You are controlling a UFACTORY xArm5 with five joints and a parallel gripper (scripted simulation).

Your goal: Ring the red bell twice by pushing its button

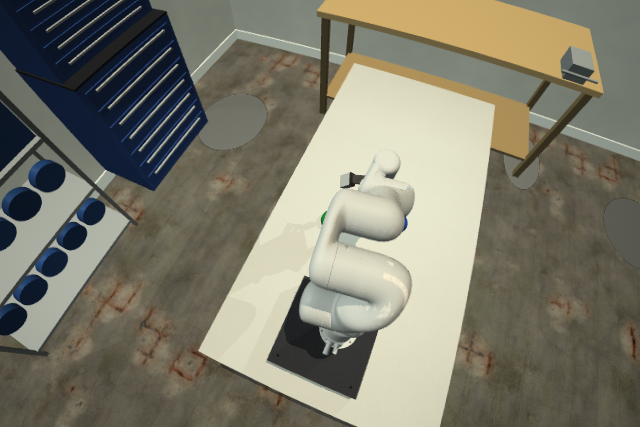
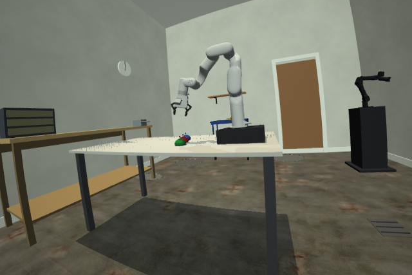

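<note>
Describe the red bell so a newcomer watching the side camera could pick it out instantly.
Find the white table with the arm's black base. Left of that base sit three small domed bells in a tight cluster. The red bell is the middle one, mostly hidden between the green bell in front and the blue bell behind.
</note>
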